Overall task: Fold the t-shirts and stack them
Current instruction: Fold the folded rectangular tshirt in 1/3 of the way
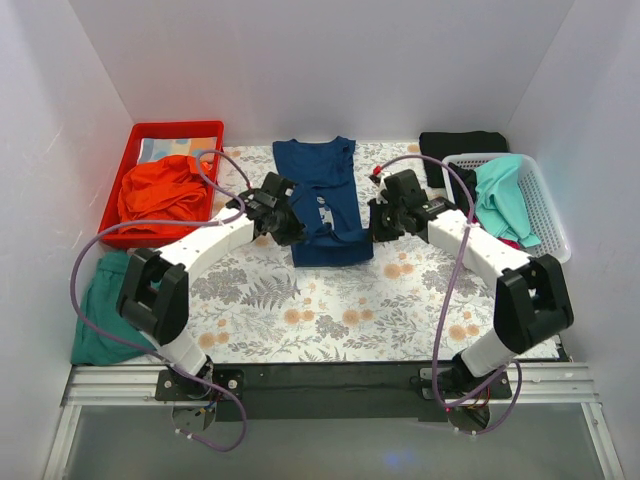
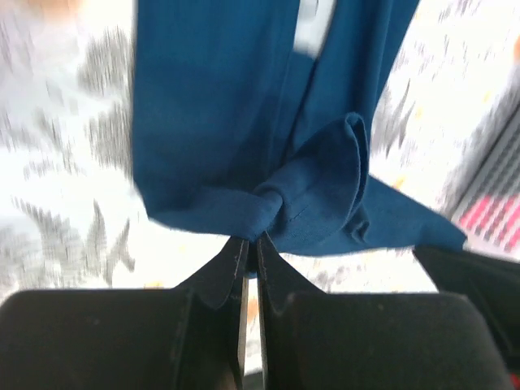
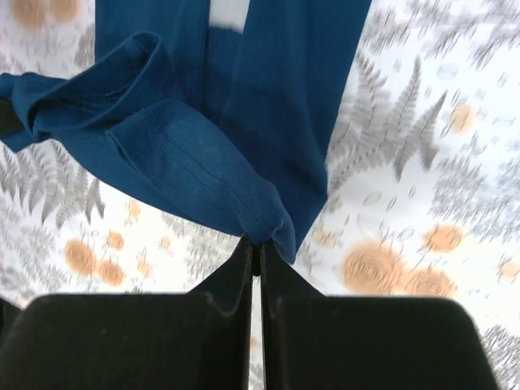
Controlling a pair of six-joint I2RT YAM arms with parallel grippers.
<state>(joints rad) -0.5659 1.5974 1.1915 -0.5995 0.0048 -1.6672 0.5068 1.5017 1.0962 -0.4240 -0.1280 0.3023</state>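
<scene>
A navy shirt (image 1: 320, 185) lies as a narrowed strip at the centre of the table (image 1: 330, 320). The left gripper (image 1: 292, 231) and right gripper (image 1: 378, 228) each clench a near hem corner of it, so its fold looks about half done, with no stack visible. A red tray (image 1: 175, 127) at 10 o'clock holds a crumpled orange shirt (image 1: 160, 195) and a white basket (image 1: 552, 215) at 2 o'clock a turquoise shirt (image 1: 505, 195), while a black shirt (image 1: 462, 145) at 1 o'clock and a green shirt (image 1: 100, 300) at 8 o'clock lie outside them.

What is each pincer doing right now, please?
The left pincer is shut on the navy shirt.
The right pincer is shut on the navy shirt too.
</scene>
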